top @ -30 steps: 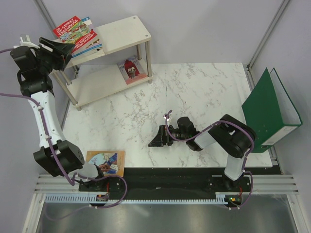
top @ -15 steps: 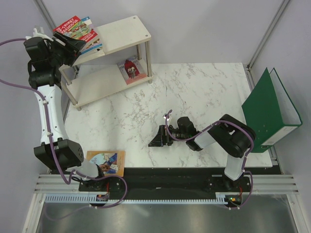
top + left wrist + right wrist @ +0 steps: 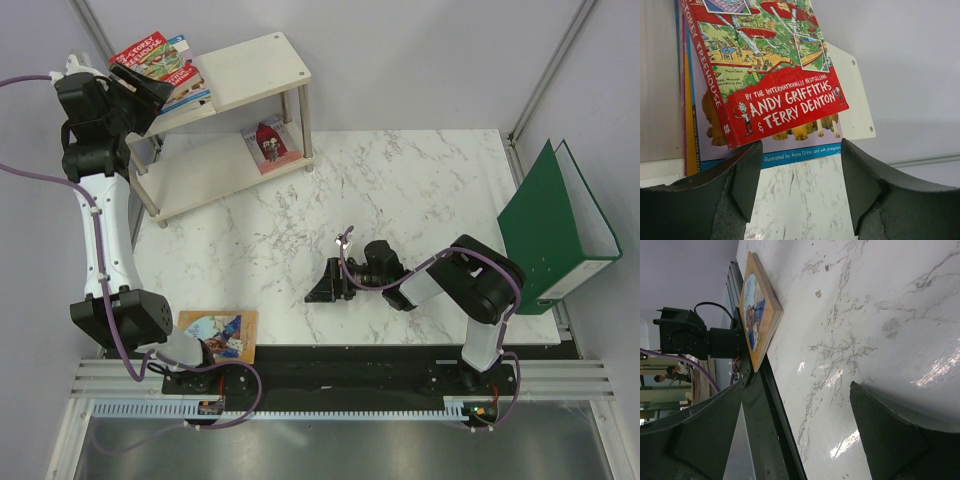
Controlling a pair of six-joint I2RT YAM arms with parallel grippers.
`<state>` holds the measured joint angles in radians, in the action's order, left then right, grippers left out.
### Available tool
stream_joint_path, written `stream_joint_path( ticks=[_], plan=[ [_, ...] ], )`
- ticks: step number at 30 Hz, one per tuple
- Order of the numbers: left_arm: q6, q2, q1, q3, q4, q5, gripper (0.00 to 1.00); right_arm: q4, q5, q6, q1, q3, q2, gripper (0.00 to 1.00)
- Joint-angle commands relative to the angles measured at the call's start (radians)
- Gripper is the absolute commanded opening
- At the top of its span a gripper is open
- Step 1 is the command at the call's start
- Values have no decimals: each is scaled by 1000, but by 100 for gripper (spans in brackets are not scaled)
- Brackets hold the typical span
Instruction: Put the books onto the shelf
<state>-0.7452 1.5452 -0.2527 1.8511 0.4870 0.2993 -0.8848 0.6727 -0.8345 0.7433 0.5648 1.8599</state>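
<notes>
Several books (image 3: 165, 70) lie stacked at the left end of the shelf's (image 3: 255, 65) top board. The red Treehouse book (image 3: 770, 75) is on top, over the dogs-cover book (image 3: 805, 147). My left gripper (image 3: 145, 93) is open right at the stack's left edge, fingers (image 3: 747, 175) just short of the covers and nothing between them. Another red-covered book (image 3: 270, 140) sits on the lower board. The orange-brown book (image 3: 217, 335) lies flat at the table's near left edge. My right gripper (image 3: 325, 285) rests open mid-table, pointing at that book (image 3: 757, 310).
A large green ring binder (image 3: 555, 230) stands at the table's right edge. The left arm's base and purple cables are beside the orange-brown book. Grey walls close in behind the shelf and on the left.
My left gripper has moved back and to the right, closer against the stacked books on the top board. The right arm has not moved.
</notes>
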Motion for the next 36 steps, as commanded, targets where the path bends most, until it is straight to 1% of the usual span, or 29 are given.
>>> stream_joint_path(
  ticks=[1,9,15,18,25,29,31,33,36],
  plan=[
    [50,4,-3,31,35,-95,71,231,-59,40,7,-45,74,98],
    [49,-20,-23,22,24,-134,72,230,-59,40,5,-46,74,98],
    [38,-23,-78,25,18,-132,73,228,-58,38,7,-46,73,98],
    [32,-19,-106,28,13,-120,73,228,-58,38,7,-48,73,98],
    [38,-34,-132,22,-4,-89,73,227,-58,37,7,-48,73,98],
    [17,-45,-137,-7,-53,-32,73,227,-56,37,7,-46,76,98],
    [-6,-37,-137,-13,-71,-11,72,227,-56,35,8,-46,79,98],
    [-26,-20,-135,-23,-79,18,68,225,-55,35,7,-46,78,98],
    [-60,-14,-137,-49,-103,35,65,225,-56,35,8,-49,73,98]
  ],
)
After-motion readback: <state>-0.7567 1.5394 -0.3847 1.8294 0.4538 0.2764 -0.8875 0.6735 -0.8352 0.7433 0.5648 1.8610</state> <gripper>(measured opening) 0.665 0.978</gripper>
